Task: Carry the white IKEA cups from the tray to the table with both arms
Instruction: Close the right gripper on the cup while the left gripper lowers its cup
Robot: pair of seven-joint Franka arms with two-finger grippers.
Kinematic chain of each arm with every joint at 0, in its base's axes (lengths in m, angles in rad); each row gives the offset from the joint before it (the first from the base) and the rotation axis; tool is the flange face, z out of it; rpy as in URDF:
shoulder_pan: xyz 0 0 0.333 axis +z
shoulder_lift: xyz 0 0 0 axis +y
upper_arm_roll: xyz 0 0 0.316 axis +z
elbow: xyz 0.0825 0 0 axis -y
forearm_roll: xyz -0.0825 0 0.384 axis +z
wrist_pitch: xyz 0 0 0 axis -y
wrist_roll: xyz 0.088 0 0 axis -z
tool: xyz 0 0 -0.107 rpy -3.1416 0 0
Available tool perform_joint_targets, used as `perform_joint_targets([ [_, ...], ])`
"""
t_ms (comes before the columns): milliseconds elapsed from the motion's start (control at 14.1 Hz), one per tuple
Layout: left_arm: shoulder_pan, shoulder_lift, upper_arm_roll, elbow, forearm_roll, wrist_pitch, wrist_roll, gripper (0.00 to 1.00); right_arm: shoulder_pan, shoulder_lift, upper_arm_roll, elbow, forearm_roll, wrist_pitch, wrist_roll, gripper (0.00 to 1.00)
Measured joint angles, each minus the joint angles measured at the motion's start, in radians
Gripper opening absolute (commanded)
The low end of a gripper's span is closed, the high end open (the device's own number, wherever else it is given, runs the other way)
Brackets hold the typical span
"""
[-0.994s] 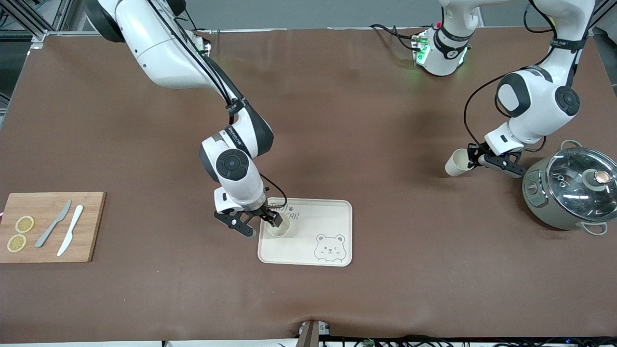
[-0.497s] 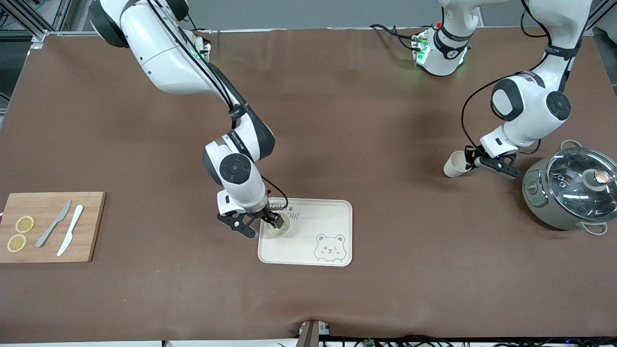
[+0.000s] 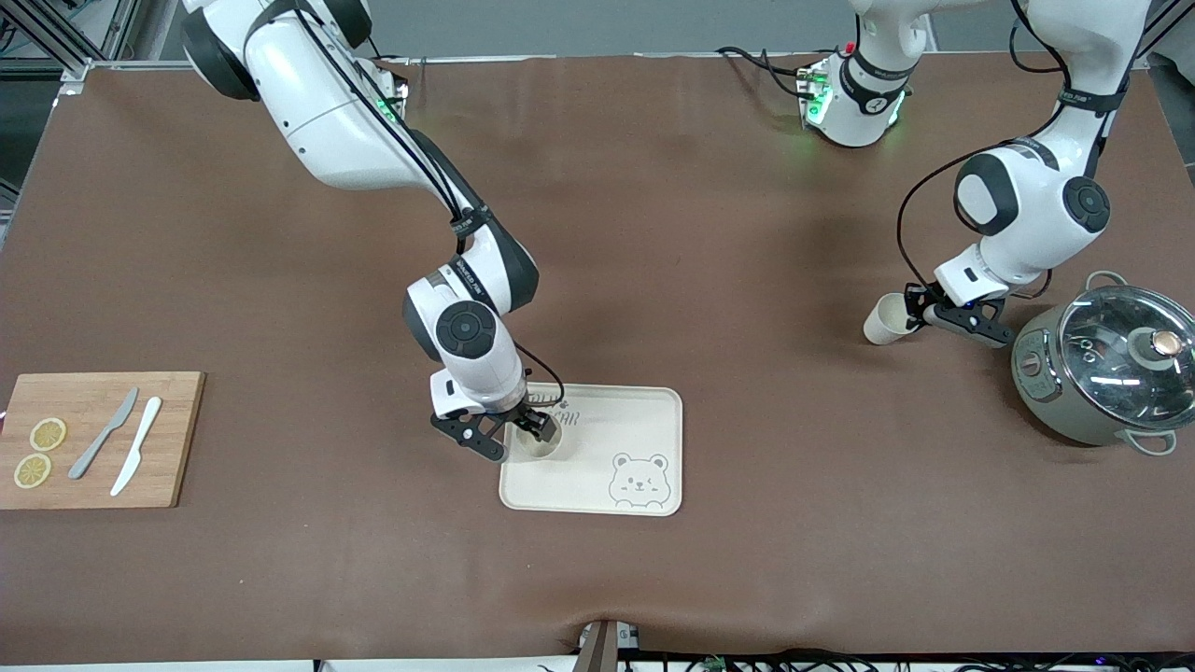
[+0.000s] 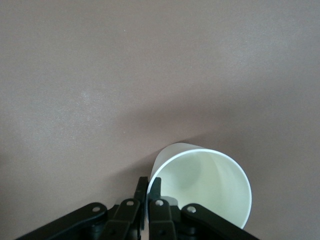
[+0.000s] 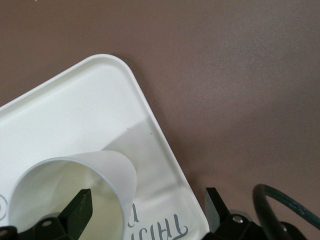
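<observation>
So the left gripper (image 3: 913,313) is pinched tight on the rim of one white cup (image 3: 884,318), holding it upright on the brown table (image 3: 709,233) beside the lidded pot (image 3: 1102,364), well away from the tray (image 3: 644,420). Meanwhile the right gripper (image 3: 515,439) has its jaws spread wide with one finger (image 5: 80,210) dipped inside the other cup (image 3: 539,441), which sits upright on the bear tray. Looks like mid-transfer to me: left needs to let go of its cup, right needs to squeeze the cup wall and lift.
</observation>
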Motion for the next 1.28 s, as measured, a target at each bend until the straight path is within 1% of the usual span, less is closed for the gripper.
perform_joint_targets([
  [213,0.0,0.001,0.0,0.0,0.0,0.002,0.002,0.0,0.0,0.0,0.0,0.001,-0.001,0.0,0.0,0.72],
  [284,-0.001,0.001,0.0,0.0,0.0,0.002,0.002,0.0,0.0,0.0,0.0,0.002,-0.001,0.0,0.0,0.64],
  [355,-0.001,0.001,0.0,0.0,0.0,0.002,0.002,0.0,0.0,0.0,0.0,0.003,-0.001,0.0,0.0,0.61],
  [426,-0.001,0.001,0.0,0.0,0.0,0.002,0.004,0.0,0.0,0.0,0.0,0.003,-0.001,0.0,0.0,0.6],
  [497,-0.001,0.001,-0.001,0.0,0.0,0.002,0.008,0.11,0.0,0.0,0.0,0.004,-0.001,0.0,0.0,0.53],
  [568,-0.001,0.001,-0.002,0.0,0.0,0.003,0.012,0.3,0.0,0.0,0.0,0.004,-0.001,0.0,0.001,0.46],
  [639,-0.001,0.002,-0.006,0.0,0.0,0.004,0.013,0.34,0.0,0.0,0.0,0.004,-0.001,0.0,0.001,0.38],
  [781,-0.002,0.005,-0.013,0.0,0.0,0.012,0.013,0.42,0.0,0.0,0.0,0.004,-0.001,0.0,0.001,0.27],
  [852,-0.002,0.006,-0.014,0.0,0.0,0.017,0.013,0.45,0.0,0.0,0.0,0.004,-0.001,0.0,0.001,0.21],
  [994,-0.002,0.007,-0.014,0.0,0.0,0.021,0.013,0.55,0.0,0.0,0.0,0.004,-0.001,0.0,0.001,0.16],
  [1065,-0.002,0.007,-0.014,0.0,0.0,0.023,0.013,0.6,0.0,0.0,0.0,0.004,-0.001,0.0,0.003,0.1],
  [1135,-0.002,0.007,-0.014,0.0,0.0,0.025,0.013,0.65,0.0,0.0,0.0,0.005,-0.001,0.0,0.004,0.06],
  [1206,-0.002,0.007,-0.014,0.0,0.0,0.026,0.013,0.66,0.0,0.0,0.0,0.005,-0.001,0.0,0.005,0.0],
  [1277,-0.002,0.007,-0.014,0.0,0.0,0.027,0.013,0.74,0.0,0.0,0.0,0.006,-0.001,0.001,0.007,0.0],
])
